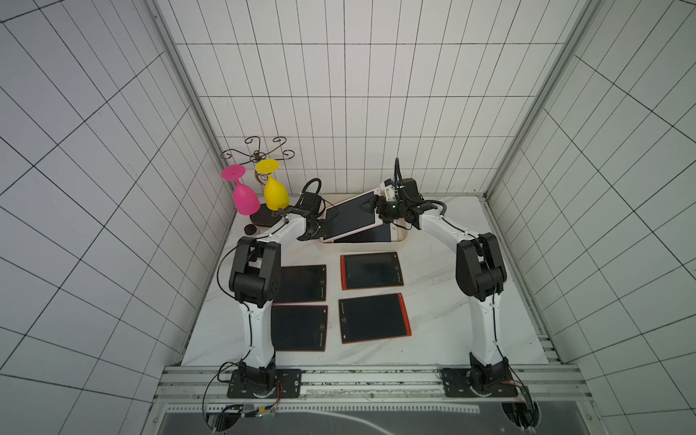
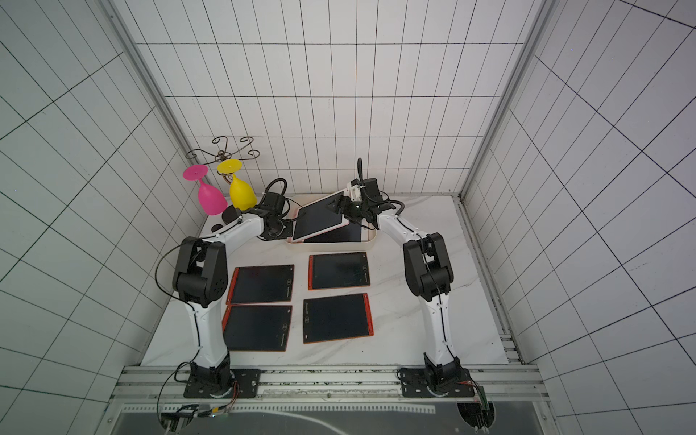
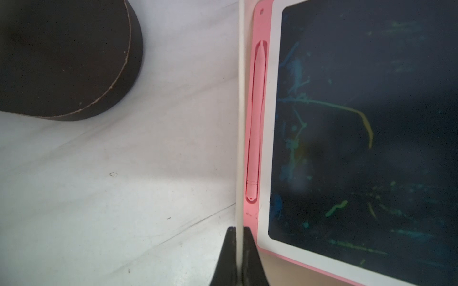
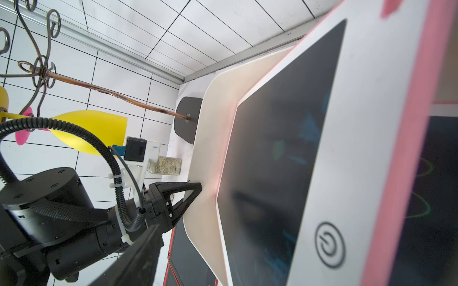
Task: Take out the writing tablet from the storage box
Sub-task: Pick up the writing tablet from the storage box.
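Note:
The storage box (image 1: 361, 246) (image 2: 331, 246) stands at the back middle of the table. A pink-and-white writing tablet (image 1: 350, 222) (image 2: 320, 224) leans in it, right end raised, left end low against the left wall. A second tablet (image 1: 369, 237) lies flat beneath it. My left gripper (image 1: 312, 229) (image 3: 237, 229) is shut on the box's thin left wall (image 3: 240, 123), beside the tablet's (image 3: 359, 123) stylus slot. My right gripper (image 1: 373, 211) (image 2: 341, 209) is at the tablet's raised right edge, jaws open. One finger (image 4: 138, 257) stands off the screen (image 4: 272, 148); the other is hidden behind the tablet.
Several dark, red-edged tablets (image 1: 371, 271) (image 1: 299, 327) lie flat on the marble table in front of the box. At the back left a wire stand on a dark base (image 1: 265, 218) hangs a pink glass (image 1: 244, 199) and a yellow glass (image 1: 275, 192).

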Robot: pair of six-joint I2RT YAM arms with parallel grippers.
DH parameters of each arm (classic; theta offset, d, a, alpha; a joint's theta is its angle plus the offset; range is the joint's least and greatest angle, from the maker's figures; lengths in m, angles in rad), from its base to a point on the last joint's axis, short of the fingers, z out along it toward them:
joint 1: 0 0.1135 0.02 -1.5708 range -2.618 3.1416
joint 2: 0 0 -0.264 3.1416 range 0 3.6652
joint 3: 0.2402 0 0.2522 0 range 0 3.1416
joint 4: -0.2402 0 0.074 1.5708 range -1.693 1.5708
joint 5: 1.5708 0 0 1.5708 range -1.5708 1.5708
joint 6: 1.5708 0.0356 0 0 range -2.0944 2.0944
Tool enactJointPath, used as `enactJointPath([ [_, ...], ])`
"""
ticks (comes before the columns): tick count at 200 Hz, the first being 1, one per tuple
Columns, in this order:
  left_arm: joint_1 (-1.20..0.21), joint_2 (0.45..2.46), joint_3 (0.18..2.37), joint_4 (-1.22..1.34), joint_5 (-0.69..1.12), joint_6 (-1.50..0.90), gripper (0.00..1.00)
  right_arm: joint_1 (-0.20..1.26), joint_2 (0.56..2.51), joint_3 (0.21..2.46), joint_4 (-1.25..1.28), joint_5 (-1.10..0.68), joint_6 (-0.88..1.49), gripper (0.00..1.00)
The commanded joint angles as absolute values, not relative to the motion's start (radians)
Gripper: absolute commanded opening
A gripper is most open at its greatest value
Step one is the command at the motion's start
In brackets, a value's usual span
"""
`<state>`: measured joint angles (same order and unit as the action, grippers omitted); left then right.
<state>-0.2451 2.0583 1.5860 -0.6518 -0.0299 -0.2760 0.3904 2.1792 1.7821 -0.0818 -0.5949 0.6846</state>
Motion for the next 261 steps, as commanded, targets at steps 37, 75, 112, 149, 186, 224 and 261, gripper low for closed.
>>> enactJointPath([
  [37, -0.235, 2.036, 1.601, -0.634, 0.073, -0.297, 0.00, 0.378, 2.110, 1.745, -0.162, -0.531, 0.597, 0.77],
  [75, -0.216, 2.017, 1.583, -0.616, 0.064, -0.316, 0.00, 0.350, 2.086, 1.724, -0.166, -0.527, 0.583, 0.69],
  [112, -0.207, 2.017, 1.583, -0.617, 0.063, -0.319, 0.00, 0.339, 2.083, 1.711, -0.169, -0.520, 0.574, 0.58],
  [149, -0.203, 2.016, 1.583, -0.618, 0.062, -0.320, 0.00, 0.335, 2.089, 1.705, -0.169, -0.529, 0.575, 0.41],
  [186, -0.199, 2.014, 1.582, -0.617, 0.061, -0.324, 0.00, 0.330, 2.085, 1.692, -0.171, -0.553, 0.579, 0.21],
  [224, -0.196, 2.008, 1.574, -0.613, 0.058, -0.341, 0.00, 0.325, 2.070, 1.683, -0.171, -0.580, 0.587, 0.09],
  [261, -0.194, 2.003, 1.568, -0.612, 0.049, -0.355, 0.00, 0.320, 2.063, 1.677, -0.169, -0.604, 0.600, 0.03],
])
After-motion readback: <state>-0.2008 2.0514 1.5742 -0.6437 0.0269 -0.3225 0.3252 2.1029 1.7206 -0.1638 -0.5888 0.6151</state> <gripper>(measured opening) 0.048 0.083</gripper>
